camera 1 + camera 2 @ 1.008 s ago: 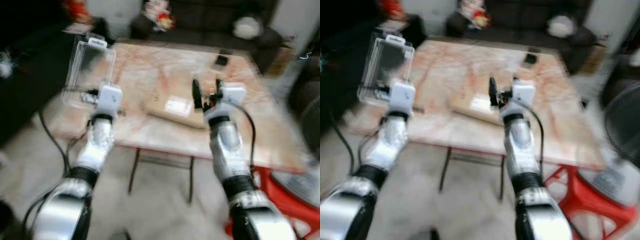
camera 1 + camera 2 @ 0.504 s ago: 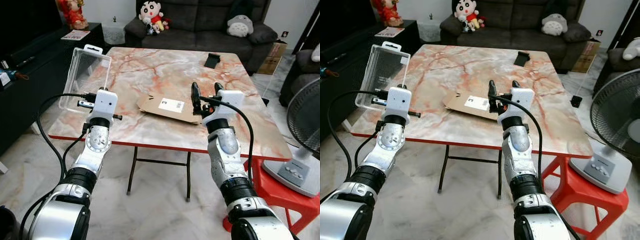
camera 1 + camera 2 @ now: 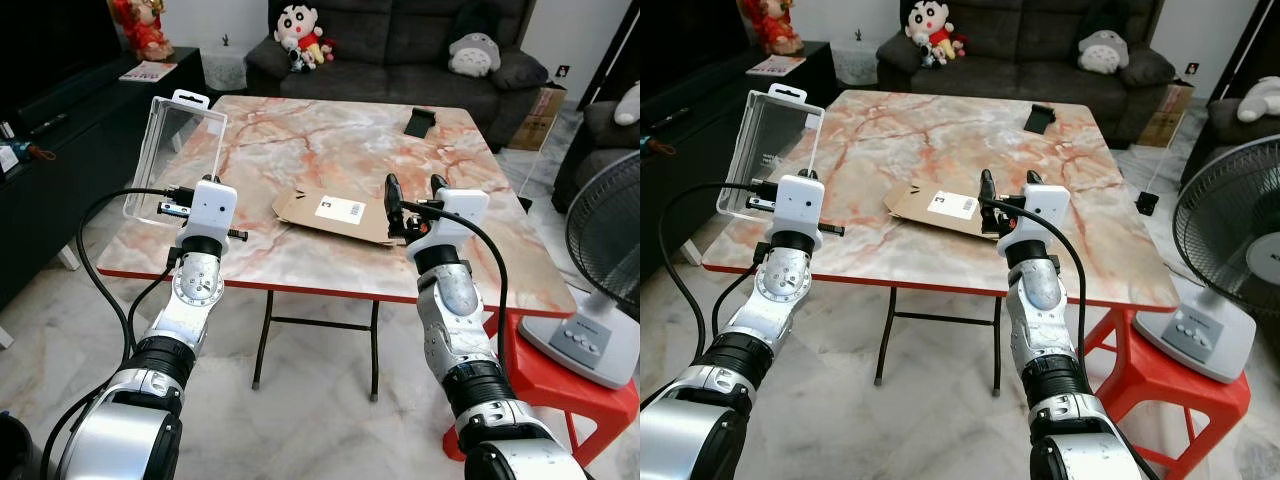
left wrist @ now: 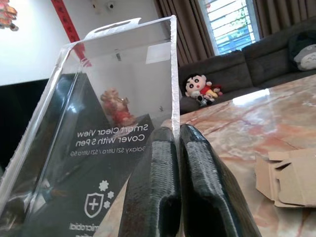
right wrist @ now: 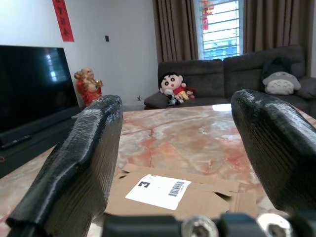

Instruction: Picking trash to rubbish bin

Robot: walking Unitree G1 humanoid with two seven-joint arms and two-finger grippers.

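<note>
We judge the step as carrying the clear plastic package to the rubbish bin: our right gripper [image 3: 410,189], fingers spread, should stay idle. The flattened brown cardboard box lies mid-way across the pink-veined marble table [image 3: 300,140], before a dark grey sofa [image 3: 390,50]. Our left gripper [image 4: 178,148] is clamped on the clear plastic phone-case package [image 3: 175,155].

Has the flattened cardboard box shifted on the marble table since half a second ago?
No. The flattened cardboard box lies at the same spot on the marble table, short of the black phone.
</note>
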